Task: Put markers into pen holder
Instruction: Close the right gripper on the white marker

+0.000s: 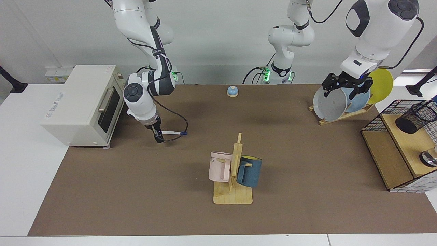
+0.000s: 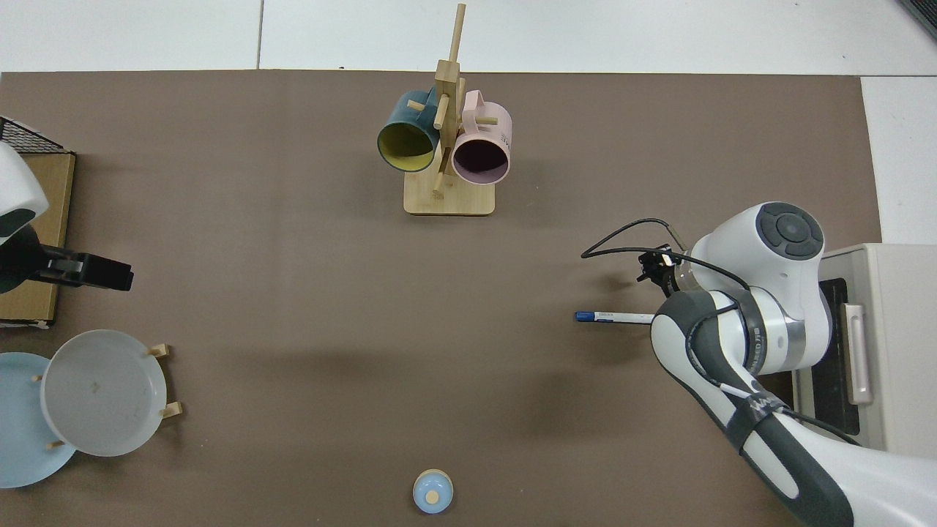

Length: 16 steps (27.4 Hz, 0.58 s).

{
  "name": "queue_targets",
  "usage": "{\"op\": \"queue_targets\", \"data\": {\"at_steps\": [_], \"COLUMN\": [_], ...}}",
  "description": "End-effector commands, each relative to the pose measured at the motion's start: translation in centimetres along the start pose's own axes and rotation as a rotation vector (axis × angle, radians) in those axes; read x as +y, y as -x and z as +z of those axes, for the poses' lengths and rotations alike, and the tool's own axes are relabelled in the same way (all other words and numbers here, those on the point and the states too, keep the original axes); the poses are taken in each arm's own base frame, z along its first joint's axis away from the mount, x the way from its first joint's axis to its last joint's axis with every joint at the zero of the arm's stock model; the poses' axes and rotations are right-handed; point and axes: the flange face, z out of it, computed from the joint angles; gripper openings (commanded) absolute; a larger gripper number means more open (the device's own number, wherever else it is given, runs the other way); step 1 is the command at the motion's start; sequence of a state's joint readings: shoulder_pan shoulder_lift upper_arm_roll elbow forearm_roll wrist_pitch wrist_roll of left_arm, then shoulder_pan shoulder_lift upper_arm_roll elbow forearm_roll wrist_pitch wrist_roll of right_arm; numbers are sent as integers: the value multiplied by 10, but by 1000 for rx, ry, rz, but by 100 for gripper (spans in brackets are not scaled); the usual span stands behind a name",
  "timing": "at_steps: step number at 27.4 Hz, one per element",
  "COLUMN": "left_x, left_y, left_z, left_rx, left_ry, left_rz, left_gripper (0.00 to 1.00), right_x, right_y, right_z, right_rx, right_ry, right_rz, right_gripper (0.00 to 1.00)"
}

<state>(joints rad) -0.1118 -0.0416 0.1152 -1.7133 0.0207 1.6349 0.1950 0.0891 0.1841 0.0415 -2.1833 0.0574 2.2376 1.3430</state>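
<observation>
A slim white marker [image 1: 173, 132] with a dark blue cap lies flat on the brown mat in front of the toaster oven; the top view shows the marker [image 2: 615, 317] too, its uncapped end hidden under the right arm. My right gripper [image 1: 157, 136] hangs low at that white end, pointing down at the mat. The black mesh pen holder [image 1: 414, 117] lies tilted on the wooden shelf at the facing view's right edge. My left gripper [image 1: 344, 88] hovers open in front of the plate rack, holding nothing, and the left gripper [image 2: 102, 271] sits at the top view's edge.
A white toaster oven [image 1: 82, 102] stands beside the right arm. A wooden mug tree [image 1: 234, 177] with a pink and a blue mug stands mid-table. A small blue bell [image 1: 232, 91] and a plate rack [image 1: 333, 102] with plates line the far side, and a wire-grid wooden shelf [image 1: 385, 153] stands at the facing view's right edge.
</observation>
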Motion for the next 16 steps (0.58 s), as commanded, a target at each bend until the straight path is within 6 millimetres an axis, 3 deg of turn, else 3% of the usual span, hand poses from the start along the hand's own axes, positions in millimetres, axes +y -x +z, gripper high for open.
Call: {"op": "queue_targets", "data": {"at_steps": [1,16], "left_x": [-2,-1], "left_y": [9,9], "left_z": [3,5], "left_rx": [-13,-16], "left_ry": [-11,-7], "left_rz": [-4,-6], "left_gripper": [100,100], "right_x": [13,27], "right_y": [2,-14], "right_z": [0,6], "right_rx": [-4,-32], "right_ry": [-24,-80], "right_rz": [59,157], "right_gripper": [95,74]}}
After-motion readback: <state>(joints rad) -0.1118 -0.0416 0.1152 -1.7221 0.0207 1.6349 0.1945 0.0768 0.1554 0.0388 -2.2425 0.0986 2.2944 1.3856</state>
